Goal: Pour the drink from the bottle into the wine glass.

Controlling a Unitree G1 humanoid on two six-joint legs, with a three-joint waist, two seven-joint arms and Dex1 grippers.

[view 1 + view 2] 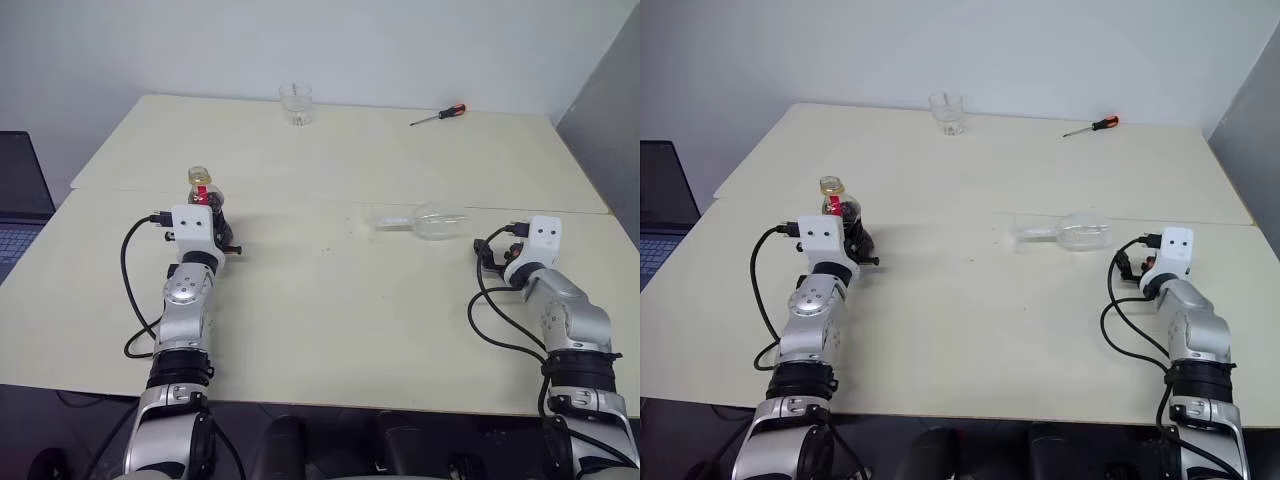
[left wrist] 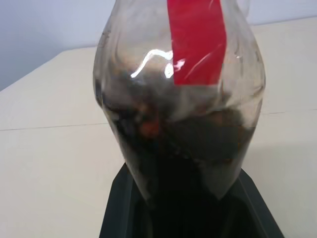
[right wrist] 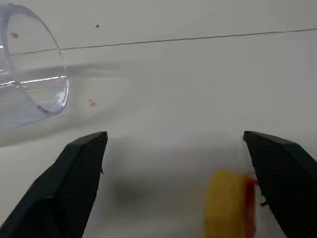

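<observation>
The bottle [image 1: 203, 192] stands upright at the left of the table, and my left gripper [image 1: 218, 232] is shut on its lower body. In the left wrist view the bottle [image 2: 178, 99] shows its red label, with the dark drink [image 2: 198, 144] in its lower half. The wine glass [image 1: 425, 221] lies on its side right of the middle, foot toward the left. My right gripper [image 3: 173, 136] is open just right of the glass's rim [image 3: 34, 74]. A small blurred yellow piece [image 3: 230, 206] shows between its fingers, untouched by them.
A short clear tumbler [image 1: 296, 103] stands at the far edge and a red-handled screwdriver [image 1: 438, 114] lies to its right. A seam [image 1: 300, 199] runs across the tabletop. A laptop [image 1: 18, 200] sits off the left side, a grey partition [image 1: 610, 110] on the right.
</observation>
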